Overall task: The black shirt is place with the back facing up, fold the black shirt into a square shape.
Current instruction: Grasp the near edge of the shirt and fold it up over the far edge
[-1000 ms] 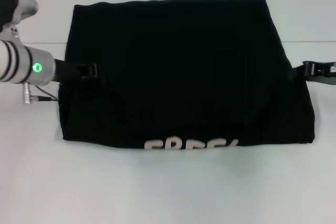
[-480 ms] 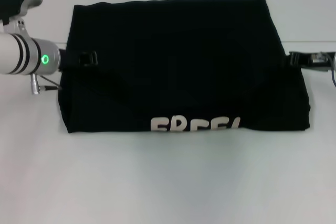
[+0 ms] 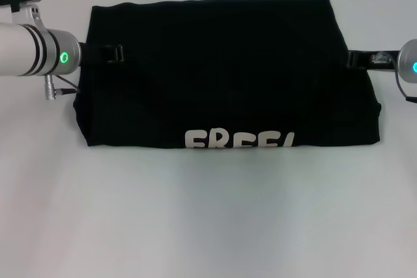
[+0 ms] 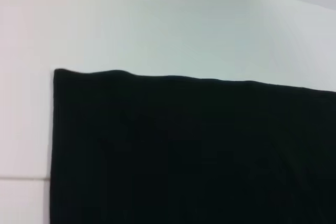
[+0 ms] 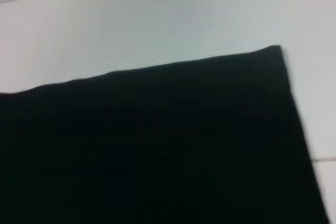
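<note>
The black shirt lies folded on the white table, a wide rectangle with white "FREE!" lettering curling over its near fold. My left gripper sits at the shirt's left edge, shut on the upper cloth layer. At the right edge, my right gripper is also shut on that layer. Both wrist views show only plain black shirt with its far edge and a corner against the table. No fingers appear in them.
White table stretches bare in front of the shirt and on both sides. A thin seam crosses the table surface beside the shirt. The silver arm with a green light hangs over the table's left side.
Both grippers have moved away from me, pulling the upper layer back. The near fold has shifted farther from me and more of the white lettering shows. The right arm's wrist has come into view.
</note>
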`<state>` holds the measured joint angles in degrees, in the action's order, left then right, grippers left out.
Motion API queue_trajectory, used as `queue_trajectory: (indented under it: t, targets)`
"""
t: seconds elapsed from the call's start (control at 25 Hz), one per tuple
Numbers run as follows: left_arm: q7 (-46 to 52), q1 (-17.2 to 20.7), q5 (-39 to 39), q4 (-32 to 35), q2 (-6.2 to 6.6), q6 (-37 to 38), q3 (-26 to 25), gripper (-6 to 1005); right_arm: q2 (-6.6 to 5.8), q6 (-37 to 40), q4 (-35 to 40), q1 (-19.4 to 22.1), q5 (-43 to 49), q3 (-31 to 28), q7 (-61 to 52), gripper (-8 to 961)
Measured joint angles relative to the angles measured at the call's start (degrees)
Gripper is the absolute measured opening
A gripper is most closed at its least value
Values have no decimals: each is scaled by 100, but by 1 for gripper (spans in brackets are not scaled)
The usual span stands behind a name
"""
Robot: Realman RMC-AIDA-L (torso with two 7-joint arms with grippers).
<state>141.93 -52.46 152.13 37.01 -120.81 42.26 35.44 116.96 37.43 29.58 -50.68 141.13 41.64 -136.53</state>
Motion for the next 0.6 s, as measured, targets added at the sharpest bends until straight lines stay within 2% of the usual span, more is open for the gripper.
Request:
queue_trajectory:
  t: [0.36, 0.6]
  targets:
    - [-22, 43, 22, -32, 39, -97, 288, 41, 31, -222, -92, 33, -7, 22, 31, 63]
    - [-25, 83, 23, -35, -8, -163, 337, 41, 59, -380, -210, -14, 12, 152, 30, 63]
